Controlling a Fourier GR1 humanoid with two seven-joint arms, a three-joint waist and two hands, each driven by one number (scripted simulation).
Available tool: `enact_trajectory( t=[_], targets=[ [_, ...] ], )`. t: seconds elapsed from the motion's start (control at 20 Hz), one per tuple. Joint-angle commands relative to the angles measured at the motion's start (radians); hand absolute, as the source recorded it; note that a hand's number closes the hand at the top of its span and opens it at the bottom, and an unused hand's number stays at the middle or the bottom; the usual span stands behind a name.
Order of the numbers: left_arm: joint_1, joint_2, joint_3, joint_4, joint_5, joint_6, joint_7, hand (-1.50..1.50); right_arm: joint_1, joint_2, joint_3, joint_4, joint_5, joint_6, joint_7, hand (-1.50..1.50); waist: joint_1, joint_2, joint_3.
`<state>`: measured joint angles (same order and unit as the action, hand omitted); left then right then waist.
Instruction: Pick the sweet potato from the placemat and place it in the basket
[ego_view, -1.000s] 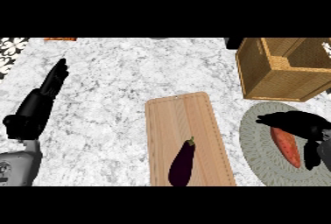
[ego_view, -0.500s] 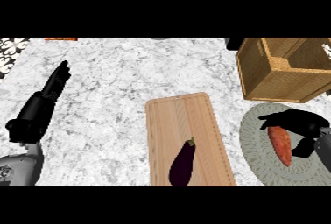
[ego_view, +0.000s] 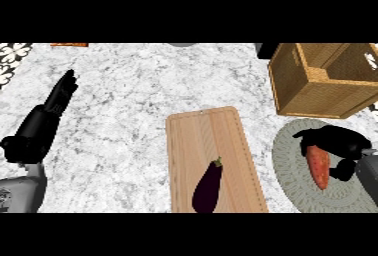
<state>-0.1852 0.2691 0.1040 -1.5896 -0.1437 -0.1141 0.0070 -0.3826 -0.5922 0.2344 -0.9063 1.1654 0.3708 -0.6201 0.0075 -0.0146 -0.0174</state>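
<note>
The right hand (ego_view: 338, 144) sits at the right edge of the view, its fingers curled over the upper end of the one sweet potato (ego_view: 319, 169) and its thumb beside the potato's right flank. The sweet potato lies on the single round grey placemat (ego_view: 291, 175), pointing down the view. One wicker basket (ego_view: 314, 92) stands just beyond the placemat, at the upper right. Left of the placemat lies one wooden cutting board (ego_view: 203, 135) with one dark eggplant (ego_view: 208, 185) on its lower half. The left hand (ego_view: 43, 127) rests over the marble tabletop (ego_view: 133, 90) at the left, fingers straight.
</note>
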Motion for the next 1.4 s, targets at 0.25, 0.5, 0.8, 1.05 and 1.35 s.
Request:
enact_trajectory(
  t=[0.25,0.5,0.8,1.05,1.35],
  targets=[
    [-0.037,0.003,0.016,0.007,0.008,0.003,-0.008,0.00,-0.104,-0.275,-0.341,0.324,-0.119,-0.158,0.005,1.50,0.017,0.050,0.031],
    [-0.053,-0.013,-0.018,-0.002,0.000,-0.004,-0.006,0.00,-0.154,-0.329,-0.437,0.434,-0.155,-0.291,0.007,1.50,0.053,0.060,0.036],
    [-0.051,-0.019,-0.026,0.007,0.002,-0.010,0.006,0.00,-0.270,-0.377,-0.633,0.513,-0.329,-0.335,-0.070,1.50,0.048,0.045,0.033],
    [-0.062,-0.008,-0.017,0.009,0.009,-0.020,0.006,0.00,-0.393,-0.411,-0.782,0.570,-0.509,-0.154,-0.201,1.50,0.051,0.036,0.028],
    [-0.051,-0.007,-0.018,0.026,0.002,-0.024,-0.025,0.00,-0.525,-0.515,-0.816,0.615,-0.562,0.051,-0.246,1.50,0.061,0.038,0.023]
  ],
)
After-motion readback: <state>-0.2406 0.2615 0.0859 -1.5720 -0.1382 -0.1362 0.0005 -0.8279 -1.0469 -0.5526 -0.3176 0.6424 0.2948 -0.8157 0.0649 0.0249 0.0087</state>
